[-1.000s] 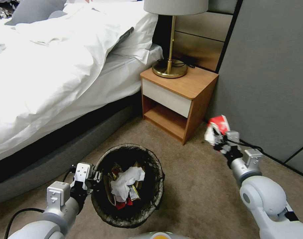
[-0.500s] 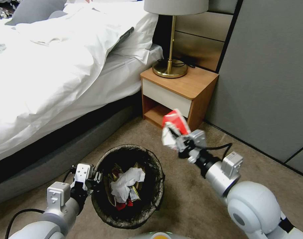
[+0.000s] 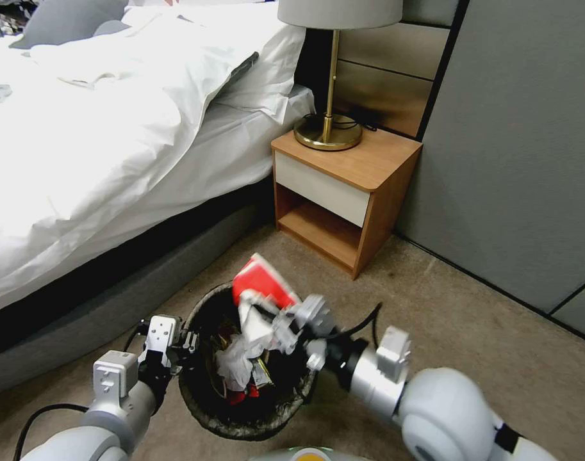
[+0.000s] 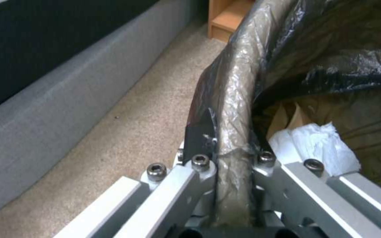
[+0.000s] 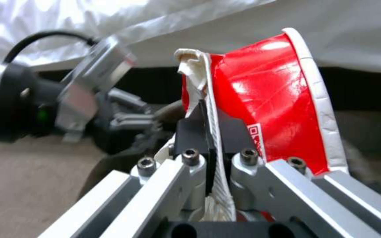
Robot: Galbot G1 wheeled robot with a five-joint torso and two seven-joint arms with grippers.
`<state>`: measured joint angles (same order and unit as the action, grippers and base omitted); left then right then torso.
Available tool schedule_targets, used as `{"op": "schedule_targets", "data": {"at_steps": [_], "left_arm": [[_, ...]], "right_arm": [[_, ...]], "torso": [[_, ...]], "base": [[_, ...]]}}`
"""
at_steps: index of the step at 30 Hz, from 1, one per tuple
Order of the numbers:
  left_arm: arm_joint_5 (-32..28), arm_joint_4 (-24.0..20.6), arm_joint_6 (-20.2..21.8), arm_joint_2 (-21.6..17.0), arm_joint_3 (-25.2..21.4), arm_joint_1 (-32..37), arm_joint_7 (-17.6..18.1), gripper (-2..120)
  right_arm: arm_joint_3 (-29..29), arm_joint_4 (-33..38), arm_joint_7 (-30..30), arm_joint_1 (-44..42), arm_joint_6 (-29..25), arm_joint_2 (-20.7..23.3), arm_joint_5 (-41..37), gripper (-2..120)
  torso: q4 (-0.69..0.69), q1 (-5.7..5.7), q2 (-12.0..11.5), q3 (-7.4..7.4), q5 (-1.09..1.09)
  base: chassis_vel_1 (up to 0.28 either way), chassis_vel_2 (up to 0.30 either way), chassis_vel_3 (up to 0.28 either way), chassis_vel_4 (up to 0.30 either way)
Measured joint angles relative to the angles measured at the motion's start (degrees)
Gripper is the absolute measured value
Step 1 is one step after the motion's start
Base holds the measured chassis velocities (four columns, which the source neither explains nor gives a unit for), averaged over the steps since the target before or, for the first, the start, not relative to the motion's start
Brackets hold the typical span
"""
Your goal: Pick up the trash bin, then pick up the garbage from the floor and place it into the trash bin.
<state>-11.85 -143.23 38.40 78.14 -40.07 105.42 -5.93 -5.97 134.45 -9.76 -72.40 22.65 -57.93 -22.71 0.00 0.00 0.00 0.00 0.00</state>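
Carpet (image 3: pixel 433 307) under bin (image 3: pixel 205 410), carton (image 3: pixel 263 285) above

One trash bin (image 3: pixel 205 410); two grippers, left (image 3: pixel 183 341) and right (image 3: pixel 266 320); one red-and-white carton (image 3: pixel 263 285); one crumpled tissue (image 3: pixel 234 362); one nightstand (image 3: pixel 362 168); one lamp (image 3: pixel 334 77).

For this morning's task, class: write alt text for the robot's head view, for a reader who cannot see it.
The right gripper holds a crushed red-and-white carton over the open trash bin, which the left gripper grips by its bag-lined rim. White tissue and wrappers already lie inside. A white bed and a wooden nightstand with a brass lamp stand behind, on beige carpet.
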Motion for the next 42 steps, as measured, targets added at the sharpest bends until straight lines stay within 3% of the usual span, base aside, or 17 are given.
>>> {"op": "schedule_targets", "data": {"at_steps": [6,12,22,26,31,32,39,42], "left_arm": [[0.26,0.00,0.00,0.19,0.04,0.03,0.01,1],[0.30,0.00,-0.01,0.38,0.15,0.01,0.01,1],[0.32,0.00,-0.02,0.42,0.24,0.08,-0.01,1],[0.31,0.00,-0.02,0.29,0.19,0.16,-0.06,1],[0.31,0.00,-0.03,0.19,0.14,0.17,-0.08,1],[0.31,0.00,-0.07,0.27,0.19,-0.12,-0.09,1],[0.29,0.00,-0.21,0.34,0.10,-0.44,-0.09,1],[0.21,0.00,-0.34,0.34,-0.01,-0.62,-0.09,1]], "right_arm": [[-3.89,-1.05,0.01,0.70,1.06,0.91,2.33,0],[-6.30,-1.68,3.94,0.50,2.12,1.21,3.66,22],[-6.21,-1.09,5.89,0.52,4.51,1.30,2.03,54],[-5.79,-0.99,6.28,0.58,4.75,0.77,1.82,73],[-5.01,-0.48,6.28,0.51,4.63,0.62,1.69,85],[0.31,1.92,6.28,-1.27,2.78,0.63,0.67,99],[9.49,6.49,11.91,-6.80,-4.79,0.08,-0.59,100],[19.08,7.84,13.70,-12.05,-10.88,-3.20,3.25,100]], "torso": [[-0.01,0.00,0.00,0.00,0.00],[0.00,0.00,0.00,0.00,0.00],[0.00,0.00,0.00,0.00,0.00],[0.00,0.00,0.00,0.00,0.00],[0.00,0.00,0.00,0.00,0.00],[0.00,0.00,0.00,0.00,0.00],[0.01,0.00,0.00,0.00,0.00],[-0.01,0.01,0.00,0.00,0.00]], "base": [[0.000,0.000,0.000,0.000],[0.000,0.000,0.000,0.000],[0.000,0.000,0.000,0.000],[0.000,0.000,0.000,0.000],[0.000,0.000,0.000,0.000],[0.000,0.000,0.000,0.000],[0.000,0.000,0.000,0.000],[0.000,0.000,0.000,0.000]]}}
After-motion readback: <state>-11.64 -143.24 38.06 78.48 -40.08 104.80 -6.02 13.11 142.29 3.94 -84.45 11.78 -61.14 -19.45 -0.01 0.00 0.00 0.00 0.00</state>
